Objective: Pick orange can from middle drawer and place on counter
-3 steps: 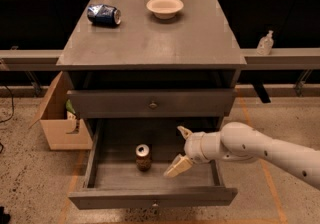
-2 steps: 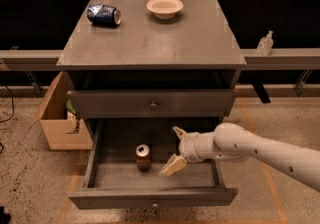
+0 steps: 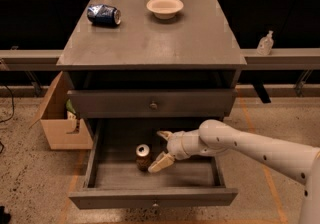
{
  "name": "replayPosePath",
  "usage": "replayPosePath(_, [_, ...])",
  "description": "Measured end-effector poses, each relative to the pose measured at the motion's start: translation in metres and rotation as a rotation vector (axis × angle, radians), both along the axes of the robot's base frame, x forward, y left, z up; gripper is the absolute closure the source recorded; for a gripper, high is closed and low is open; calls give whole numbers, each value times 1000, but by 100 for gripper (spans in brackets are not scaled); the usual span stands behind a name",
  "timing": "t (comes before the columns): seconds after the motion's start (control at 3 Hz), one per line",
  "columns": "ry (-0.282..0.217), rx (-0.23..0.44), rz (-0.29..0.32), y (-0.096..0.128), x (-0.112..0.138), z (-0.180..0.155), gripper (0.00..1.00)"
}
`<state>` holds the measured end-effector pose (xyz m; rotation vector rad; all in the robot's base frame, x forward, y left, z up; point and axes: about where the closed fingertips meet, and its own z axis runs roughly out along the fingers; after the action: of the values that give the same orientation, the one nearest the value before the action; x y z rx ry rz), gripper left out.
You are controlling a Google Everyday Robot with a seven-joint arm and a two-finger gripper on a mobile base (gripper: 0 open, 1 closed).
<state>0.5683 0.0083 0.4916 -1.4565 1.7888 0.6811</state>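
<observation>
Orange can [image 3: 143, 156]: stands upright on the floor of the open drawer, left of centre, silver lid facing up.
Middle drawer [image 3: 110, 199]: pulled well out from the cabinet, dark grey and shallow, with a small round knob at the centre of its front panel; the can is the only loose thing seen inside it.
Gripper [image 3: 161, 149]: inside the drawer, just to the right of the can, at about the can's height.
Gripper state: spread wide, holding nothing; the upper finger [image 3: 164, 134] points back towards the cabinet, while the lower one slants down towards the can's base. Whether that lower tip touches the can cannot be told.
Arm [image 3: 250, 148]: white, reaching in from the lower right over the drawer's right wall.
Upper drawer [image 3: 115, 104]: closed, directly above the open one, with its own small knob.
Counter [image 3: 150, 43]: flat grey top of the cabinet, overhanging its sides.
Blue can [image 3: 104, 14]: dented, lying on its side near the counter's back left corner.
Bowl [image 3: 165, 6]: pale, upright, near the back edge, to the right of the blue can.
Cardboard box [image 3: 60, 118]: open, on the floor left of the cabinet.
Bottle [image 3: 265, 43]: small and clear, on the ledge to the right.
</observation>
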Motion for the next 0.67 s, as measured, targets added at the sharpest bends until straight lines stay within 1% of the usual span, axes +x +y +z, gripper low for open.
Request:
replayPosePath(0.33, [14, 29, 47, 21, 4, -15, 18])
replayPosePath(0.67, [12, 72, 72, 36, 8, -30, 17])
